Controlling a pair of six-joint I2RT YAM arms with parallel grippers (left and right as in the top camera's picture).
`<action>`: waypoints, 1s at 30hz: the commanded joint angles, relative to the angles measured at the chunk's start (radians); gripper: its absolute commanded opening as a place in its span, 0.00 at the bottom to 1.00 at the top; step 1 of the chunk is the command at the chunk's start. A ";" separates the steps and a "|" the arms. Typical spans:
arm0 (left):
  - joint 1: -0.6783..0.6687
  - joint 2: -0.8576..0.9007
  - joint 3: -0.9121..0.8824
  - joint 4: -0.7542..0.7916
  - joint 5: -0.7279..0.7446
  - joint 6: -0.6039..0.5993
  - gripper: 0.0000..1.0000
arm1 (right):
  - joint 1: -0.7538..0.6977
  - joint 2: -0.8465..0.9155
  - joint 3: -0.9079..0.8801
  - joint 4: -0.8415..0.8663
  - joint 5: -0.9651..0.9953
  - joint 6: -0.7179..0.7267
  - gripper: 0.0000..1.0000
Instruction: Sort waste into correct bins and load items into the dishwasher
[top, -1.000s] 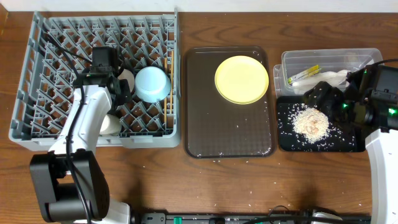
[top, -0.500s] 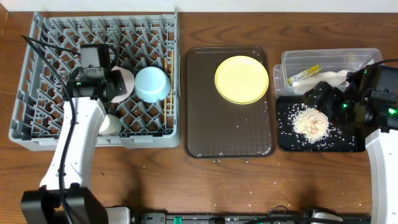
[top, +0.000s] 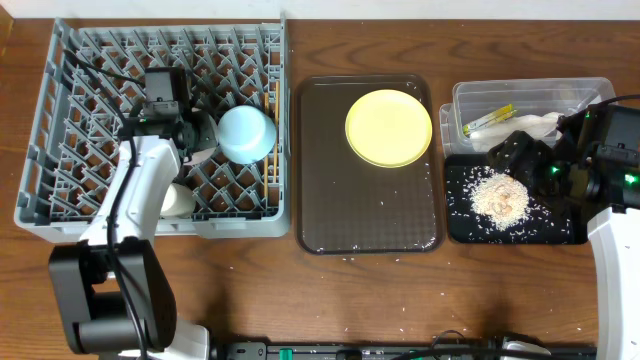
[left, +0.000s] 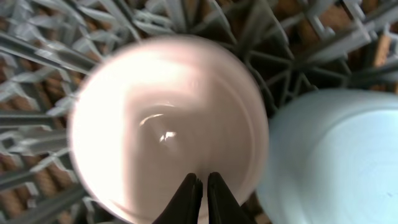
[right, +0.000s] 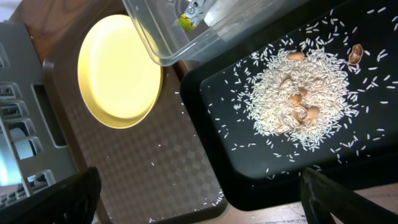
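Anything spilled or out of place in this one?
Yes. Loose rice grains lie outside the black tray that holds the main rice pile. They are scattered on the brown serving tray, mostly near the edge closest to the robot, and a few lie on the wooden table just beyond it.

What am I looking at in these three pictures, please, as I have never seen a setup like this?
Two robot arms sit at a wooden table. One picture looks down from above; the other two come from cameras on each arm's wrist. On the left is a grey dish rack holding a cream bowl and a light-blue bowl. In the middle, a yellow plate lies on a brown tray. On the right, a clear tub stands behind a black tray of rice scraps. The left hand is shut on the rim of the cream bowl; the right hand is open near the black tray. Only the left appears to hold anything.
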 joint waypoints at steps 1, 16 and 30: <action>-0.010 -0.011 0.015 0.001 0.055 0.003 0.08 | -0.003 0.000 0.000 -0.001 -0.007 0.003 0.99; -0.013 -0.215 0.015 -0.032 0.142 0.009 0.32 | -0.003 0.000 0.000 -0.001 -0.007 0.003 0.99; -0.020 -0.426 0.015 -0.186 0.517 0.001 0.63 | -0.003 0.000 0.000 -0.001 -0.007 0.003 0.99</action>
